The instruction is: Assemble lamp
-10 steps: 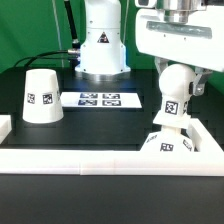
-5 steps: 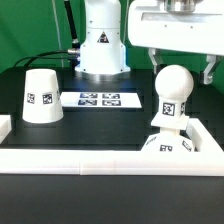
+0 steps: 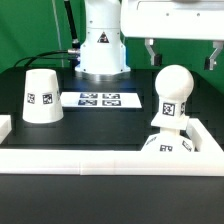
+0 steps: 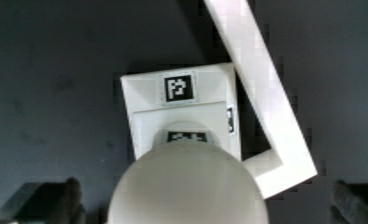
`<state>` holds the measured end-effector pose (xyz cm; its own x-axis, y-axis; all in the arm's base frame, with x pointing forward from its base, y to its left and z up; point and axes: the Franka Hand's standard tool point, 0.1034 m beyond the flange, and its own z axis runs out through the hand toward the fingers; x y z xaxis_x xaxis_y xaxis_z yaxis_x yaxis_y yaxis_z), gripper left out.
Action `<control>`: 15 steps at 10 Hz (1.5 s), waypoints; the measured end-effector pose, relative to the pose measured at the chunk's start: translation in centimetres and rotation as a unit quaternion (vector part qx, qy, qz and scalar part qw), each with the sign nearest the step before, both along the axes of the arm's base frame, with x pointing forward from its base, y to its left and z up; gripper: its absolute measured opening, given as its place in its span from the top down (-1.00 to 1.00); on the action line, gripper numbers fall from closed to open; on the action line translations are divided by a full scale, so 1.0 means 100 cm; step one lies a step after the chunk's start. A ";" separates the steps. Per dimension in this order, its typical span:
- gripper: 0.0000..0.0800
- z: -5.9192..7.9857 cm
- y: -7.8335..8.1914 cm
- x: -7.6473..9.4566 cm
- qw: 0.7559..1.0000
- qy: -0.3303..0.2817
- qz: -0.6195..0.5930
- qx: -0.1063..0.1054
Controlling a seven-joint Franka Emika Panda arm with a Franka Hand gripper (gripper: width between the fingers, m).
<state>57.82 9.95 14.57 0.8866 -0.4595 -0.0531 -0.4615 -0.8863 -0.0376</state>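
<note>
The white ball-shaped bulb (image 3: 172,92) stands upright on the square stepped base (image 3: 168,144) at the exterior view's right, just behind the front rail. My gripper (image 3: 182,52) hangs above the bulb, open and empty, its fingers (image 3: 152,50) clear of the bulb's top. The cone shade (image 3: 41,95) stands on the table at the exterior view's left, far from the gripper. In the wrist view the bulb (image 4: 190,185) fills the space between my open gripper (image 4: 195,205), with the tagged base (image 4: 181,98) beneath it.
The marker board (image 3: 98,99) lies flat at the middle back. The arm's white pedestal (image 3: 103,45) stands behind it. A long white rail (image 3: 100,161) runs along the front, with a corner piece beside the base (image 4: 261,70).
My gripper opened, let go of the bulb and rose straight up. The bulb stays standing on the base.
</note>
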 end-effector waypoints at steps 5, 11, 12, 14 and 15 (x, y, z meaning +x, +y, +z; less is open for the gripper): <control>-0.75 -0.007 0.003 -0.004 0.999 0.003 0.036 -0.004; -0.75 -0.019 -0.026 -0.040 0.994 0.012 0.110 -0.002; -0.75 -0.019 -0.027 -0.040 0.994 0.012 0.110 -0.002; -0.75 -0.020 -0.030 -0.040 0.994 0.013 0.109 -0.003; -0.75 -0.020 -0.036 -0.039 0.994 0.012 0.109 -0.003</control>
<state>53.92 6.35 12.58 0.9635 -0.2572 -0.0738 -0.2595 -0.9655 -0.0223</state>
